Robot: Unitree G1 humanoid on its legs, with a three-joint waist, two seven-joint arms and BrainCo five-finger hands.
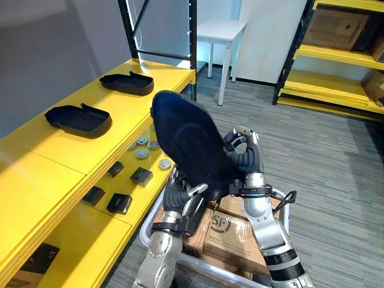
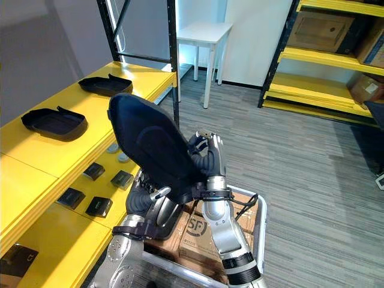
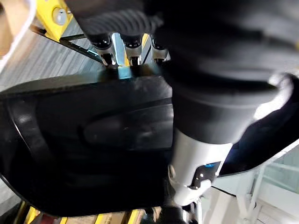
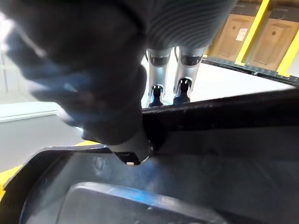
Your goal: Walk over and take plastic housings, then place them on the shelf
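Dark plastic housing (image 1: 191,144) held up on edge between both hands, above the near cart (image 1: 283,207) of boxes (image 1: 231,234) and just right of the yellow shelf (image 1: 72,153). The left hand (image 1: 183,198) takes the near, lower rim, its fingers (image 3: 131,46) still spread open. The right hand (image 1: 243,153) takes the right rim. In its wrist view the fingers (image 4: 183,86) lie behind the wall and the thumb presses the inner face, a pinch across the rim. Two shelf housings (image 1: 80,120) lie on the top level to the left, one farther than the other and well apart, apparently hollow side up. Bare yellow board lies nearer than both. The lower level carries small black blocks (image 1: 120,203) and round discs (image 1: 142,153). Handling, as a judgement: the housing is a thin moulded shell, probably light and stiff. Its smooth face offers little friction, so the rim and its raised wall are the sound places to grip, while a flat face would likely slip. Being broad, it would swing about a single grip, so two holds on different edges suit it. It should be tipped flat over the bare board and set down rather than dropped, since thin walls and tabs may crack.
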